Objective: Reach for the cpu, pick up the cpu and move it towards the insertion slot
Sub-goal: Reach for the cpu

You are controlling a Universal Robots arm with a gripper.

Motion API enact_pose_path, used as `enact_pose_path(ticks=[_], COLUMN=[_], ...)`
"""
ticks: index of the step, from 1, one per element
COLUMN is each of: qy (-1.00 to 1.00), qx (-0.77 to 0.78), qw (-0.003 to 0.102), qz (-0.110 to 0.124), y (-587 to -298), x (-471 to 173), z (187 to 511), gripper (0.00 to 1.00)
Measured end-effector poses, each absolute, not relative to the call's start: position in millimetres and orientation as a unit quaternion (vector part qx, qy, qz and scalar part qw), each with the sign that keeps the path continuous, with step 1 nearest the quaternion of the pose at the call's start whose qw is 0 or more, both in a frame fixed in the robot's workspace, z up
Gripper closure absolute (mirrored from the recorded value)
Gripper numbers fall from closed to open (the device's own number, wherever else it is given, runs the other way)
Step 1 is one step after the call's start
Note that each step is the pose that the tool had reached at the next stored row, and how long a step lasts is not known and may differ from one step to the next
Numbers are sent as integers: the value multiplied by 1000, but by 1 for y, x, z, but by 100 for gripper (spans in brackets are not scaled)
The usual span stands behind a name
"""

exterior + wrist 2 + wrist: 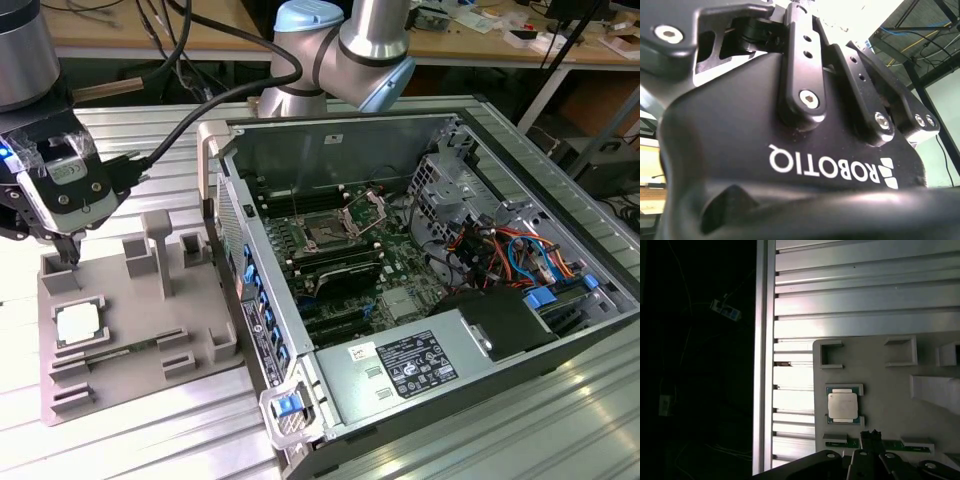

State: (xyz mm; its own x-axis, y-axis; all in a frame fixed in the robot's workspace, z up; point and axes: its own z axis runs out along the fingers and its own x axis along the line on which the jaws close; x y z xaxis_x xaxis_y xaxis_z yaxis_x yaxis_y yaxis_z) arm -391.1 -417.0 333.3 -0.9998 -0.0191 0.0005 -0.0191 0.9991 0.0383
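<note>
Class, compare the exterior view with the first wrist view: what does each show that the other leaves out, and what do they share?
The exterior view adds the open computer case, the insertion slot on its motherboard, and the arm with its upper joints. The first wrist view adds the dark space beyond the table's edge, where cables lie. Both share the cpu lying in the grey fixture, the slatted table beneath it, and the gripper, near the cpu but apart from it.

Slatted, seemingly aluminium table [140,445] under grey tray [130,340] and computer case [330,150].
</note>
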Motion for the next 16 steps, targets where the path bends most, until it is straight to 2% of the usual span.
enact_pose_path(ticks=[16], qy=[-1000], qx=[10], qw=[0], qz=[-19], y=[-420], x=[-392], z=[331], gripper=[89])
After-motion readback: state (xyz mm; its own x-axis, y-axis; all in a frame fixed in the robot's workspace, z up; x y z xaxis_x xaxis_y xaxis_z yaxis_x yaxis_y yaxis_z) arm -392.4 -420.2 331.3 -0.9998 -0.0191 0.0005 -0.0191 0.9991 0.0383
